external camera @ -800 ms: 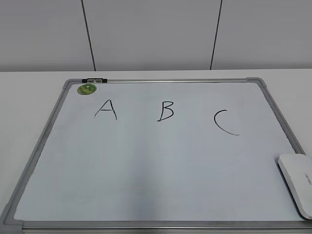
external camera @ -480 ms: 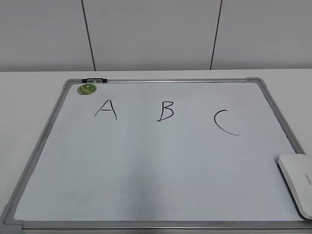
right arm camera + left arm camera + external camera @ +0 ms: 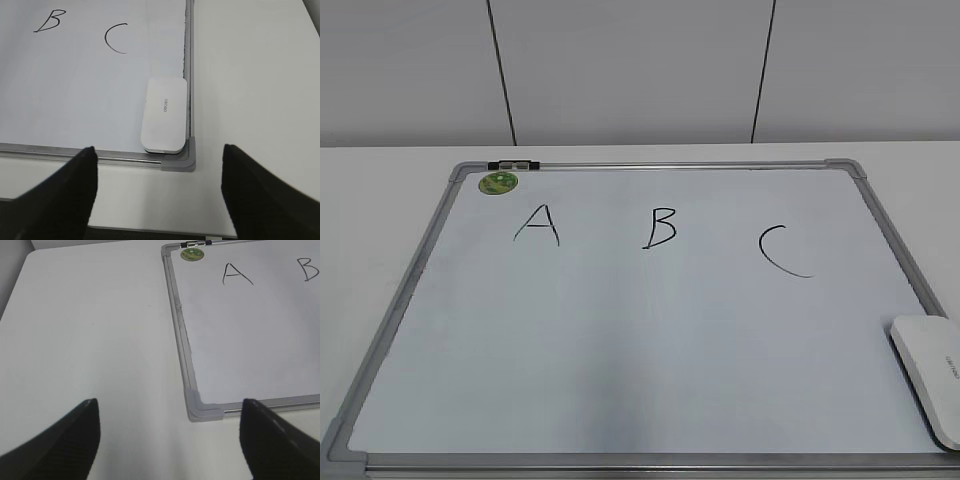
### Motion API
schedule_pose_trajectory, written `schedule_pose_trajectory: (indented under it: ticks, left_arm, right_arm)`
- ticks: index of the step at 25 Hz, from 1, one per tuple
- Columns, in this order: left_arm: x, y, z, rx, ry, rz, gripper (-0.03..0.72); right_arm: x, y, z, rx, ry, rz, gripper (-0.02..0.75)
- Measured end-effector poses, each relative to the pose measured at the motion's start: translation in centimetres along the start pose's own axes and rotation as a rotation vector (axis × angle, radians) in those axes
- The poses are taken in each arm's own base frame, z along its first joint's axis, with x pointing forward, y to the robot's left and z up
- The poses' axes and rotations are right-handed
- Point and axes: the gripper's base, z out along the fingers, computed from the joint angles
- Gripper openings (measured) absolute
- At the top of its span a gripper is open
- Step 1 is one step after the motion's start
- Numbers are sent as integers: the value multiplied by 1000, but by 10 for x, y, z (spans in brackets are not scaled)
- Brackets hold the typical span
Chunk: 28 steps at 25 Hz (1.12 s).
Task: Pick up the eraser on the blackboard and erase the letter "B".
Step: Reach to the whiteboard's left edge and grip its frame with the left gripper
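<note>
Blackboard (image 3: pixel 620 340): you see it lying flat on the white desk (image 3: pixel 370 200), grey frame all round, grey caps at the corners.
Letters: you read "A" (image 3: pixel 537 225), then the letter "B" (image 3: pixel 660 228), then "C" (image 3: pixel 780 250), left to right along the upper part of the board in the exterior view. All three are whole black strokes.
Green sticker (image 3: pixel 499 182): at the far left corner of the board, just above the "A".
Black clip (image 3: pixel 513 164): on the top frame, beside the sticker.
Eraser (image 3: pixel 930 375): lies flat, white side up, in the near right corner of the board, its long edge touching the right frame. Your right wrist view puts it (image 3: pixel 164 114) well apart from the "B" (image 3: pixel 50 21), with the "C" (image 3: pixel 115 38) between them.
Left gripper (image 3: pixel 170 440): fingers spread wide, nothing between them; you see it above bare desk, just outside the board's near left corner cap (image 3: pixel 202 407).
Right gripper (image 3: pixel 157 187): fingers spread wide, holding nothing; it hangs over the near frame edge, with the eraser just ahead of the gap and not touched.
Exterior view: neither arm shows in it.
</note>
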Motion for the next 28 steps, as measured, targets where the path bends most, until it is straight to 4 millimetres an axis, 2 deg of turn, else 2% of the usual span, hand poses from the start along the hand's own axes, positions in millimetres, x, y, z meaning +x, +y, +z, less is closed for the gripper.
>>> schedule_pose_trajectory:
  ticks: [2, 5, 7, 10, 17, 24, 28]
  left_arm:
    - [-1, 0, 0, 1, -10, -1, 645]
    - [-12, 0, -5, 4, -80, -4, 643]
    - [-26, 0, -6, 6, -138, -10, 643]
    - [-50, 2, 7, 10, -167, -26, 641]
    - [-100, 7, 65, 20, -71, -55, 636]
    - [-137, 10, 138, 46, 155, -104, 568]
    - [-151, 12, 183, 60, 335, -114, 554]
  right_arm:
    - [0, 0, 0, 0, 0, 0, 573]
    - [0, 0, 0, 0, 0, 0, 573]
    - [0, 0, 0, 0, 0, 0, 573]
    - [0, 0, 0, 0, 0, 0, 573]
    - [0, 0, 0, 0, 0, 0, 573]
    - [0, 0, 0, 0, 0, 0, 573]
    - [0, 0, 0, 0, 0, 0, 573]
